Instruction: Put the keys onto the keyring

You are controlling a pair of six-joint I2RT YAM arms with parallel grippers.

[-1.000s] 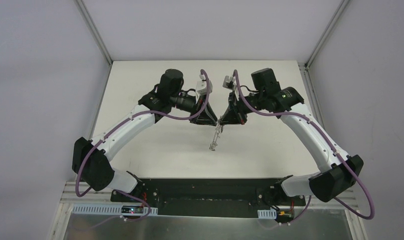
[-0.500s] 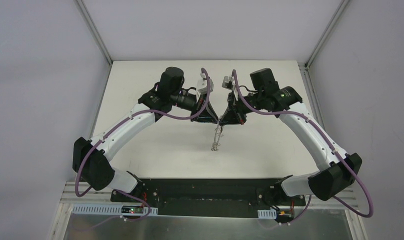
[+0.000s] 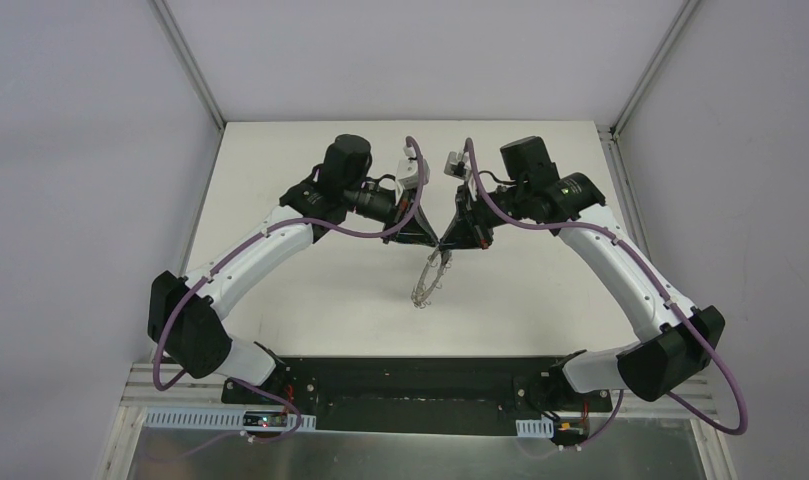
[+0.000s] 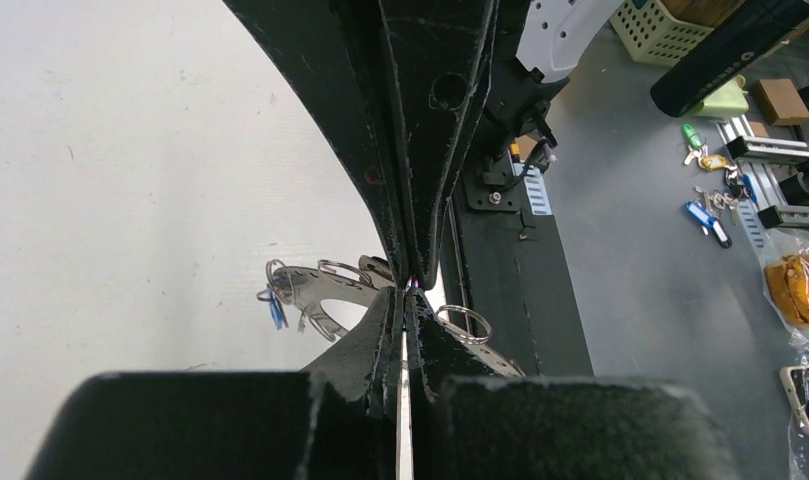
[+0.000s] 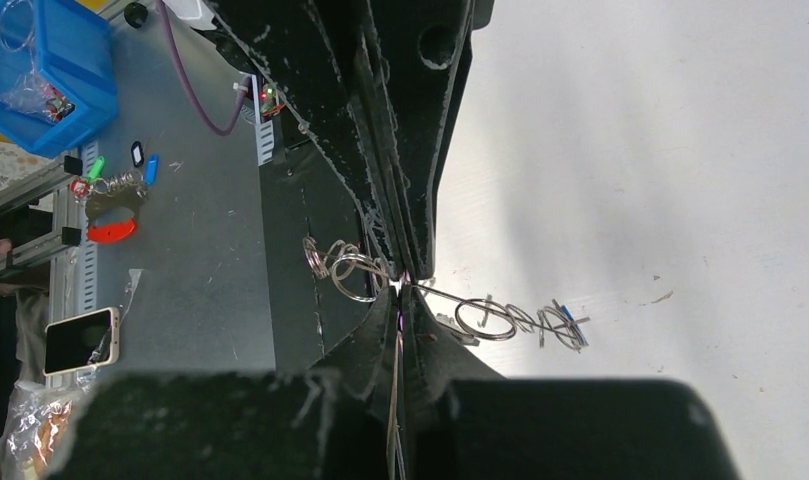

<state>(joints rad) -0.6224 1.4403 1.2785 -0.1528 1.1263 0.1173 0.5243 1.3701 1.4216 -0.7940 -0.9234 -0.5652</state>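
Note:
The keyring (image 3: 428,280), a flat grey ring with wire loops, hangs tilted over the table's middle from the point where both grippers meet. My left gripper (image 3: 436,243) and right gripper (image 3: 445,243) face each other tip to tip, each shut on the ring's upper edge. In the left wrist view my left gripper (image 4: 408,297) pinches the keyring (image 4: 325,287), and a blue key (image 4: 274,310) dangles from a loop at its far end. From the right wrist, my right gripper (image 5: 400,292) grips the keyring (image 5: 497,312) seen edge-on, the blue key (image 5: 565,311) at its far tip.
The white table (image 3: 310,300) lies beneath the ring. The black base plate (image 3: 410,385) runs along the near edge. Off the table stand a blue bin (image 5: 50,70), a phone (image 5: 80,340), a basket (image 4: 670,25) and loose key fobs (image 4: 710,210).
My left gripper has shut onto the keyring beside the right gripper. The ring, hanging edge-on before, has swung to show more of its face.

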